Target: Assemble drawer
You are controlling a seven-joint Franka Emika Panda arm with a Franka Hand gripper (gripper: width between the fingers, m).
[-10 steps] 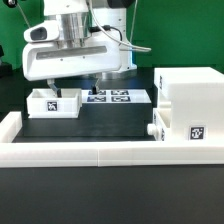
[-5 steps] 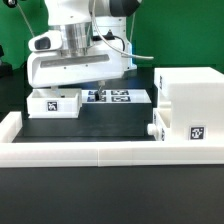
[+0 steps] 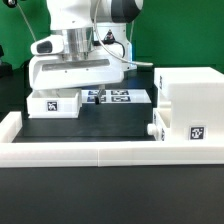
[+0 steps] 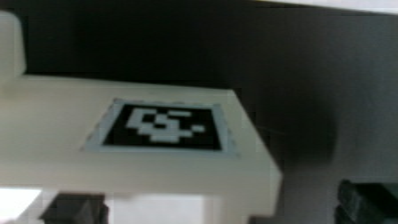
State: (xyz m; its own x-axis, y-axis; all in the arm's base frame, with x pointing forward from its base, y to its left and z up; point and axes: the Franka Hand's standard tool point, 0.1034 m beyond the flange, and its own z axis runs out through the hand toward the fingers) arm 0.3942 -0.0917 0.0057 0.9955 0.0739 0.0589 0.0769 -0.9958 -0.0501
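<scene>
The small white tray (image 3: pixel 55 103) with a black-and-white tag lies on the black table at the exterior view's left. My gripper (image 3: pixel 73 90) hangs just above and behind it, one dark fingertip showing just past the tray's right edge. In the wrist view the tray (image 4: pixel 169 125) fills the picture's lower left with its tag up. My gripper (image 4: pixel 217 208) is open: one dark finger (image 4: pixel 71 210) stands over the tray and the other (image 4: pixel 365 200) beyond its edge. The tall white box (image 3: pixel 190 100) stands at the right, with a second tray's round knob (image 3: pixel 152 130) at its side.
The marker board (image 3: pixel 118 97) lies flat between the tray and the box. A low white wall (image 3: pixel 90 152) borders the table's front and left. A green backdrop stands behind the arm.
My arm has come lower over the small tray. The tray and box have not moved.
</scene>
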